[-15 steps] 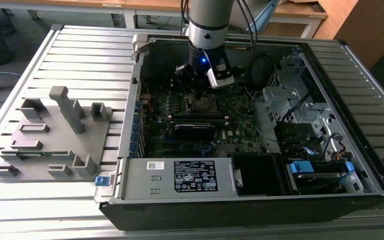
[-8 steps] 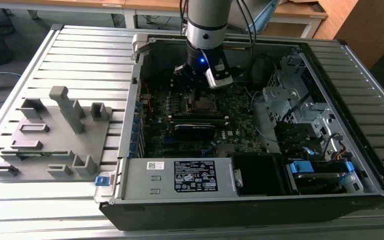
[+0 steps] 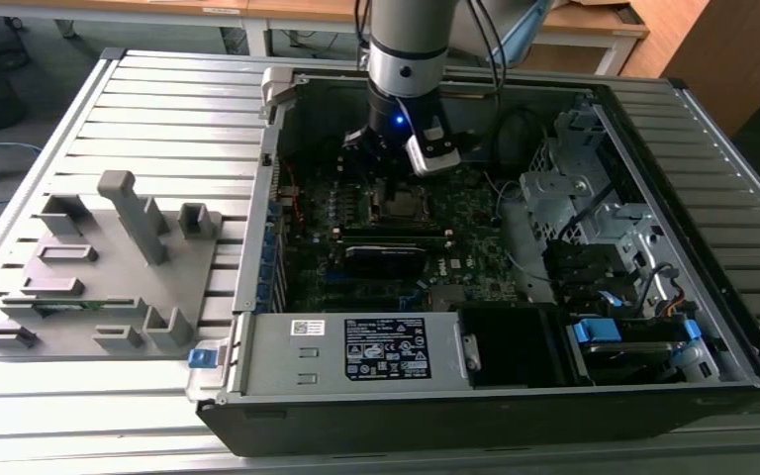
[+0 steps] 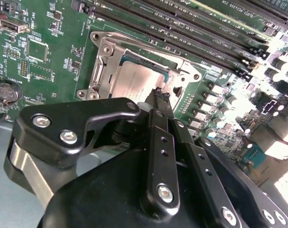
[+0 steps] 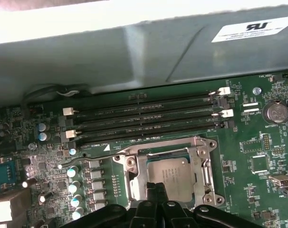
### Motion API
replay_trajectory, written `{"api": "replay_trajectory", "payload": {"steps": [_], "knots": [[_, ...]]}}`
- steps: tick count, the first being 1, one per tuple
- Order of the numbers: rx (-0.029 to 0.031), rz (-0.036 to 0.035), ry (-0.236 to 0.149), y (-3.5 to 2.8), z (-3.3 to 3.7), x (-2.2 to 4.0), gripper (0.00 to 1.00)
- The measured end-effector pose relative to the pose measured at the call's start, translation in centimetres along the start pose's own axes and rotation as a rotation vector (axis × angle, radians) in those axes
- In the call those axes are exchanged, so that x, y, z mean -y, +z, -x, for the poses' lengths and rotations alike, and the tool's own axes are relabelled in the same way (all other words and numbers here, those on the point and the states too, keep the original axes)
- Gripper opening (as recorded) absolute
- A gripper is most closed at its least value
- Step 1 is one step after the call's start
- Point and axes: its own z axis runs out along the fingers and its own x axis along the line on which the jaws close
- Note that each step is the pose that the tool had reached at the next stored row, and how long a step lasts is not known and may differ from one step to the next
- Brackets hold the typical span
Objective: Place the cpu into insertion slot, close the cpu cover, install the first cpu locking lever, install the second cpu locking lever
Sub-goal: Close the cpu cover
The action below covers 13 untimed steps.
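**Fingers.** In the second wrist view the two black fingers (image 4: 163, 137) are brought fully together, their tips meeting with no gap and nothing clamped between them. The joined tips stand at the edge of the cpu (image 4: 137, 80), over the side of the metal top nearest the camera. Whether the tips press on the metal or hang just above it cannot be told. In the first wrist view the same closed tips (image 5: 157, 191) overlap the near edge of the cpu (image 5: 171, 176).

**Cpu and insertion slot.** The cpu lies flat inside the insertion slot (image 4: 146, 61), square to it, its silver-grey top facing up. A narrow dark band of the slot shows along one side of the chip.

**Cpu cover.** The cpu cover (image 5: 204, 173) is down over the chip as a silver frame, with the chip's top showing through its cut-out. In the second wrist view the frame (image 4: 102, 66) lies level with the board. The position of the locking levers cannot be made out.

**Surroundings.** Four long memory slots (image 5: 144, 118) run just beside the cover, and a coin cell (image 5: 275, 111) sits well apart on the board. In the exterior view the arm (image 3: 407, 59) reaches down into the open computer case (image 3: 697, 129), which lies on the slatted surface (image 3: 155, 99). A grey fixture tray (image 3: 103, 267) rests at the exterior view's left.
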Motion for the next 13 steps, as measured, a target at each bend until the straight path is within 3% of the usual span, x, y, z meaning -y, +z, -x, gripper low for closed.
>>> {"api": "replay_trajectory", "payload": {"steps": [7,13], "knots": [[0.0107,0.0016,0.0,0.58,-0.72,0.12,0.11],[0.0124,0.0019,-0.001,0.78,-0.93,0.15,0.11]]}}
